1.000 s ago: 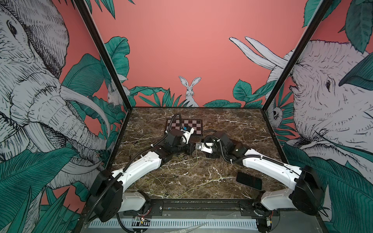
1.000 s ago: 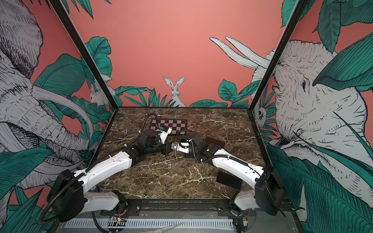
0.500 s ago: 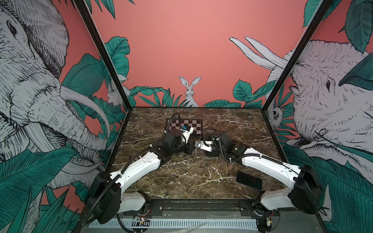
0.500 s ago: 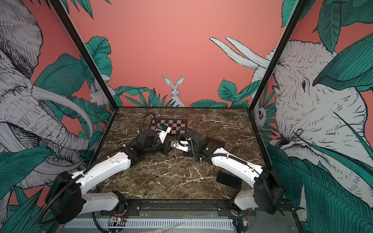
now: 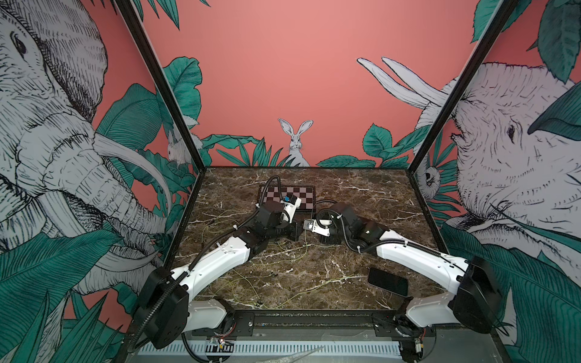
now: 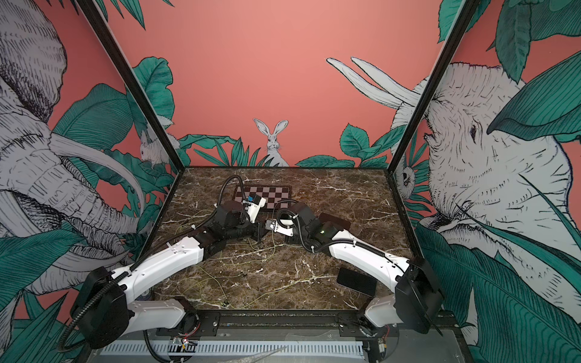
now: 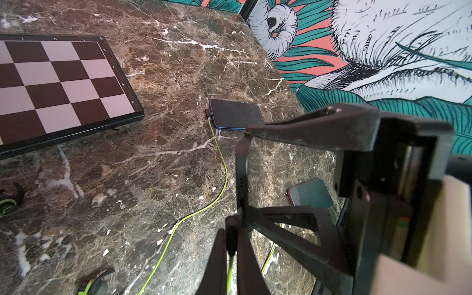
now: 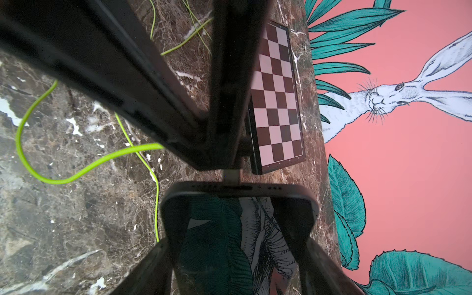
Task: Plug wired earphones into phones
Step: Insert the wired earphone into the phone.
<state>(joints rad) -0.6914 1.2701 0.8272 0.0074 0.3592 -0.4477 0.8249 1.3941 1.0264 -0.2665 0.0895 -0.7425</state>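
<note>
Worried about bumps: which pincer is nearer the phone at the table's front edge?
Right, narrowly. Right pincer, gripping another phone, is mid-table behind the front phone; left pincer just beyond, farther left.

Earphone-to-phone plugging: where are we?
Done: far phone has a yellow-green cord plugged in.
In hand: right tool holds a second phone; left tool pinches a plug at its port, not fully seated.
Left: front phone, no cord visible.

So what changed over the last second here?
The right arm slid toward the left tool, bringing the phone gripped in the right tool up to the plug pinched there, mostly early on. Nothing was taken or released. The left arm, the phone by the right base and the checkerboard stayed put.
</note>
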